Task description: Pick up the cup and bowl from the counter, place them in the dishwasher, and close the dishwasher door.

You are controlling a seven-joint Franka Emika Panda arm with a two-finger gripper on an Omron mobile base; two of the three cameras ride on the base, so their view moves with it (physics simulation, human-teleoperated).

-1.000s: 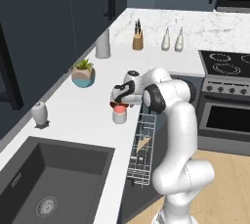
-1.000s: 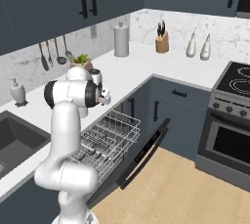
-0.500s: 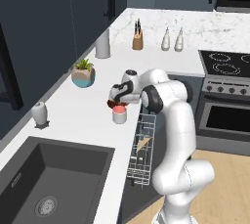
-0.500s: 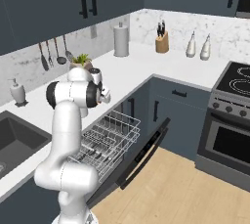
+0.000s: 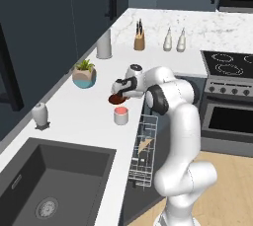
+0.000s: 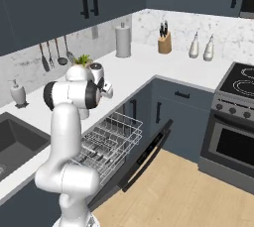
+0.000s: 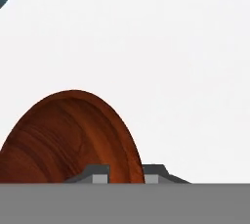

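Hand view shows the tool pinching the rim of one reddish-brown bowl, left base view shows one cup just beside it on the white surface, right base view shows the dishwasher door open, one wire rack pulled out

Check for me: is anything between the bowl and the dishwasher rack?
Nothing visible blocks it. The gripper straddles the bowl's rim; the rack is pulled out over the open door, just past the counter edge. The cup stands beside the bowl, near that route.

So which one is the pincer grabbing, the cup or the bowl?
The brown bowl. The pincer is pinching its rim, while the cup sits alone nearer the sink.
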